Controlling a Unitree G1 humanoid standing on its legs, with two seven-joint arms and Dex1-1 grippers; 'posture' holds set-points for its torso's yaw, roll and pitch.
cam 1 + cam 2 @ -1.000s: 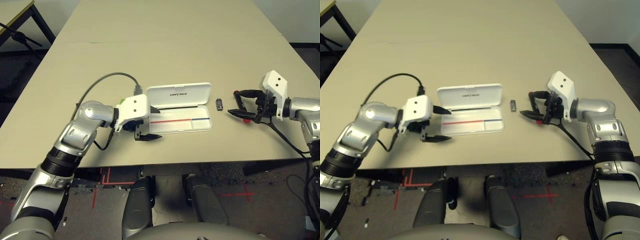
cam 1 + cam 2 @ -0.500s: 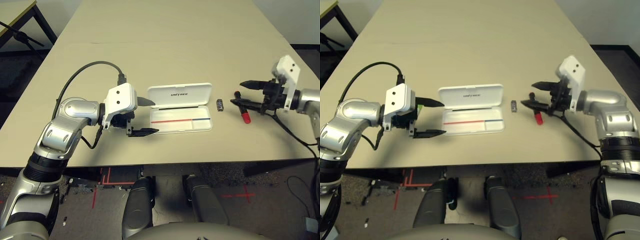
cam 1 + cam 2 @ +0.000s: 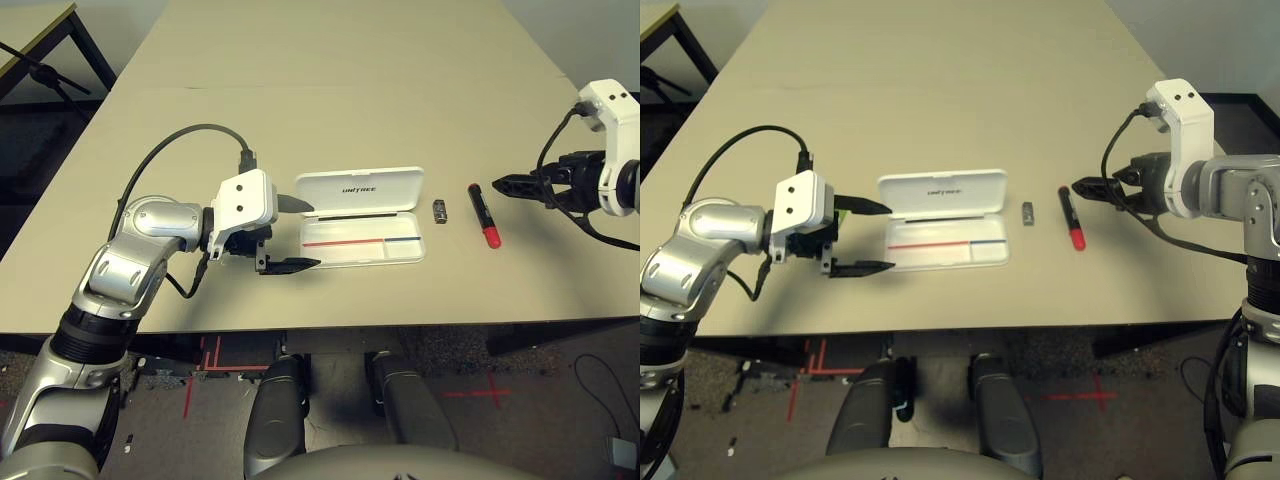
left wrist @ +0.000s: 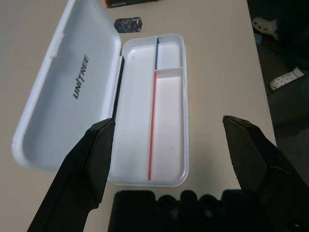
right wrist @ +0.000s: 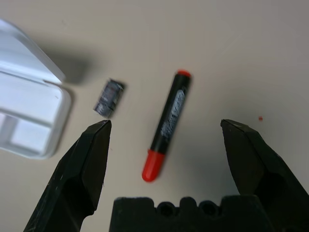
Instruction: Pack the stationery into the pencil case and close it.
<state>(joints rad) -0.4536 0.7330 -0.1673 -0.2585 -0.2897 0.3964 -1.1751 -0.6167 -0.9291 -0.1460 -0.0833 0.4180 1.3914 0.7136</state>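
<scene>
The left end effector [image 4: 169, 120] was spread, its two fingers well apart and pinching nothing, at the left end of the case [image 3: 362, 240]. Whether a finger touched the case, I could not tell. The right end effector [image 5: 166, 121] was spread too, nothing pinched, beyond the marker [image 5: 166, 126] on the right.

A bit of the highlighter [image 3: 842, 214] showed green by the left end effector's far finger, the rest hidden behind the gripper.

The case lay open on the counter [image 3: 350, 110], lid on the far side, tilted up with "UNITREE" lettering on its inner face, and tray on the near side. A line, red then blue toward the right, ran along the tray, beside a small walled compartment at the right end.

The block [image 3: 439, 211] lay just right of the case, apart from it. Farther right, the black marker lay at a slant, its red cap toward the robot.

Past the counter's near edge, a pair of light clogs [image 4: 286, 79] showed on the floor.
</scene>
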